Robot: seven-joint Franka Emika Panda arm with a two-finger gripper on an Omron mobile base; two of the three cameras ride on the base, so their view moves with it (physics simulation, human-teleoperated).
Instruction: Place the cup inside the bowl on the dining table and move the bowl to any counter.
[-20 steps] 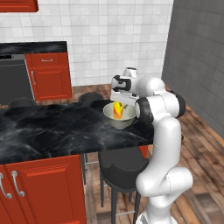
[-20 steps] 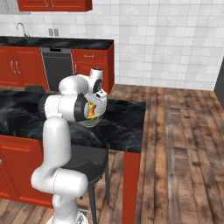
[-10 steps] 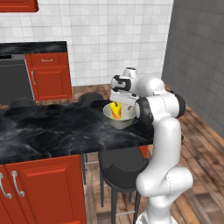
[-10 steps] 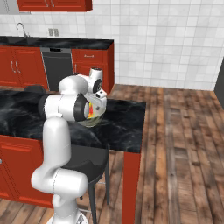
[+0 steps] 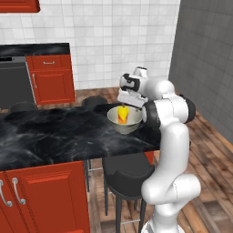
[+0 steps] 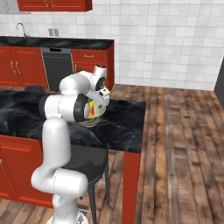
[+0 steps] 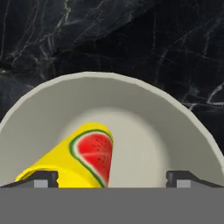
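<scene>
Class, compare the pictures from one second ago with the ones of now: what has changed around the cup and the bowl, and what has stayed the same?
The pincer has opened and let go of the cup, which now lies tilted inside the bowl, free between the spread fingertips. The arm has hardly shifted. The bowl stays in the same spot on the dining table, and the base has not driven.

White tiled wall [image 5: 113, 41], grey side wall [image 5: 205, 54], wooden plank floor [image 6: 183, 144], red cabinets [image 5: 50, 84], dark stools [image 5: 125, 170]
</scene>
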